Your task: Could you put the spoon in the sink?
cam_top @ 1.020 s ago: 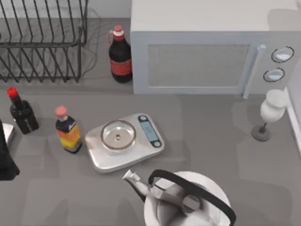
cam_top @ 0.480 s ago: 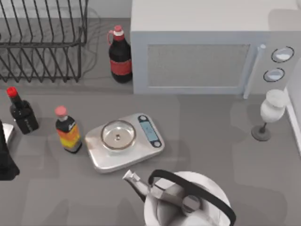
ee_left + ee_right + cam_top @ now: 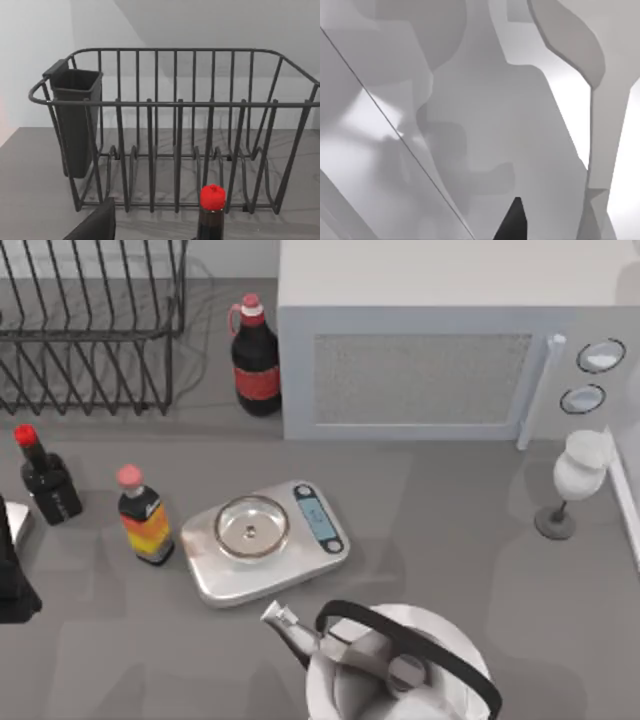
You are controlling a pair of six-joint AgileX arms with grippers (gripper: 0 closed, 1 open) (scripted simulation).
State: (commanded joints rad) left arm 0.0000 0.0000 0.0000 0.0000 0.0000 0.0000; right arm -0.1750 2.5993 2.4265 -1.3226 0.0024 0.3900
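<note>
Cannot tell where the spoon lies, nor which way its long axis points.

Left gripper [image 3: 12, 580] at the bench's [image 3: 450, 520] left edge, near the front, just beside a dark sauce bottle with a red cap [image 3: 45, 480]. Grip state there: cannot tell. In the left wrist view, looking toward the black wire dish rack [image 3: 175, 125], with a dark cutlery cup [image 3: 75, 120] hung at one end of the rack and the red-capped bottle standing in front of it.

Right gripper: cannot tell whether released or clenched. In the right wrist view, pale grey and white surfaces close up, with a small dark wedge [image 3: 512, 222] at the lower edge.

From above:
- Dish rack at the back left.
- To the right of the rack, an upright cola bottle [image 3: 256, 358], just beside the front left corner of a white microwave [image 3: 440, 350] along the back.
- Near the sauce bottle, a smaller bottle with a pink cap and orange label [image 3: 145, 520], upright.
- Just to the right of that, a silver kitchen scale [image 3: 265, 540], set at a slant, round pan toward the left, display toward the right.
- At the front centre, a kettle [image 3: 390, 665] with a black handle, spout pointing to the left and back, toward the scale.
- Toward the right side, a white goblet [image 3: 575, 480], upright, apart from the microwave.
</note>
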